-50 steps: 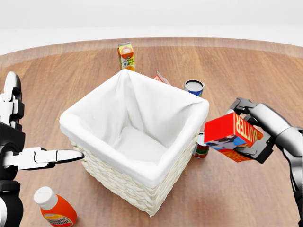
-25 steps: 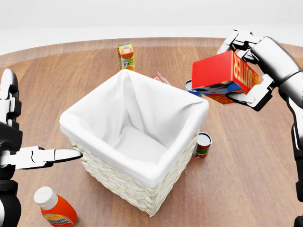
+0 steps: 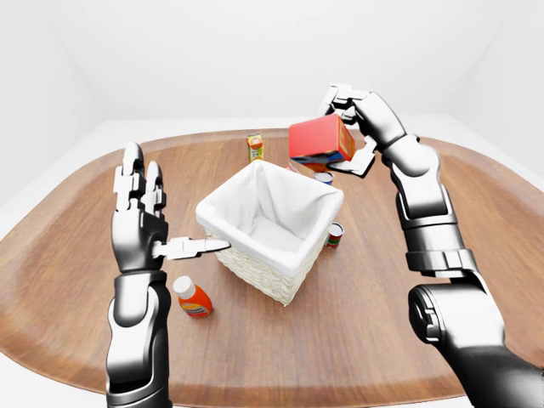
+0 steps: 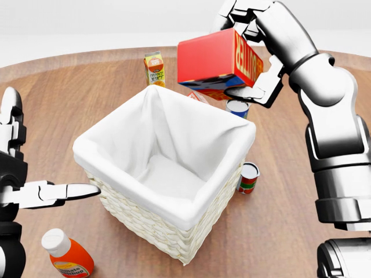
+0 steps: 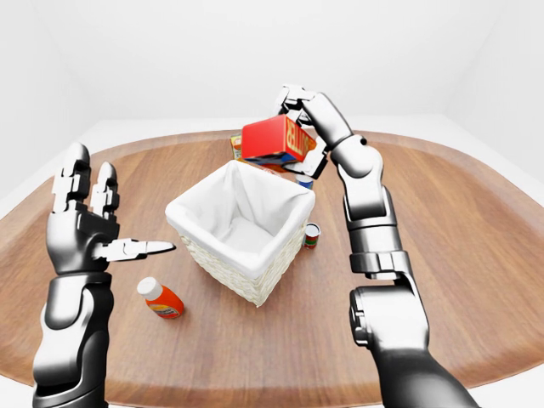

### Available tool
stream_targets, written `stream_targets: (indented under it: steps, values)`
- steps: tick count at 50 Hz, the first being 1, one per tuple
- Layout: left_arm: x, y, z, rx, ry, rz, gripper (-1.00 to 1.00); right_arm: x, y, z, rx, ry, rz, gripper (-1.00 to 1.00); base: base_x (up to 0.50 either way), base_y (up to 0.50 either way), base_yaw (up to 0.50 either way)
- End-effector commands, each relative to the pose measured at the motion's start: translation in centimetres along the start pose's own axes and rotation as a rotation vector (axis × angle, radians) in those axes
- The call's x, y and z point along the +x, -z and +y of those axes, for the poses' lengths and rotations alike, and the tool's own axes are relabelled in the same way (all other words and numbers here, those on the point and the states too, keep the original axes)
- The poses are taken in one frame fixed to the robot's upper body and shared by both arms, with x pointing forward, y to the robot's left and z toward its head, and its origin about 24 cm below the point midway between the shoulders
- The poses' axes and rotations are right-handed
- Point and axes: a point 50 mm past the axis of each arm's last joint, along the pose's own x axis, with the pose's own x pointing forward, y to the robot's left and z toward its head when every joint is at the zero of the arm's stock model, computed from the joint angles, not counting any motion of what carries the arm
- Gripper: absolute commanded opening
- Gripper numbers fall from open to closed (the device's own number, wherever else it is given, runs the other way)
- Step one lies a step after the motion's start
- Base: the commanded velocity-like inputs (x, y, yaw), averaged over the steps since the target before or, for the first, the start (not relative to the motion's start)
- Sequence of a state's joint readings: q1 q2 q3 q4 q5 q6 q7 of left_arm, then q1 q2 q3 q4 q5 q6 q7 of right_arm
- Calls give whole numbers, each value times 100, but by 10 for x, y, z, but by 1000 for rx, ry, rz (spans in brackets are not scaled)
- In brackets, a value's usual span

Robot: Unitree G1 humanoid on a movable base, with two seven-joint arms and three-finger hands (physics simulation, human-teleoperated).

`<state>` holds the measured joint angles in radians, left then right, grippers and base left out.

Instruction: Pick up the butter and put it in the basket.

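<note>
Right hand (image 4: 246,55) clamped on butter (image 4: 217,58); basket (image 4: 191,214) rim seemingly just below hand. Early release risks box striking rim, falling outside.

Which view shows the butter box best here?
The head view: the butter box is large, its lettering partly readable, gripped by the right hand above the basket rim. Both eye views show it small, lettering unreadable.

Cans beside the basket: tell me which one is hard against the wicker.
The red-and-green can, standing by the basket at its lower right wall in the head view. The blue can sits higher up, under the butter in the right hand.
</note>
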<state>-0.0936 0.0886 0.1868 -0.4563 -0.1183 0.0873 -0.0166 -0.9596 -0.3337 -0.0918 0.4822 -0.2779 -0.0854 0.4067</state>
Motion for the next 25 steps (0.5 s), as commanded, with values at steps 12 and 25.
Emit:
stream_targets:
  steps: [12, 25]
  values:
    - [-2, 3, 1, 1, -5, 14, 100, 16, -22, 42, 198, 13, -53, -100, 0, 0, 0]
    - [-2, 1, 2, 3, -5, 9, 100, 22, -19, 73, 334, 3, 11, -100, 0, 0, 0]
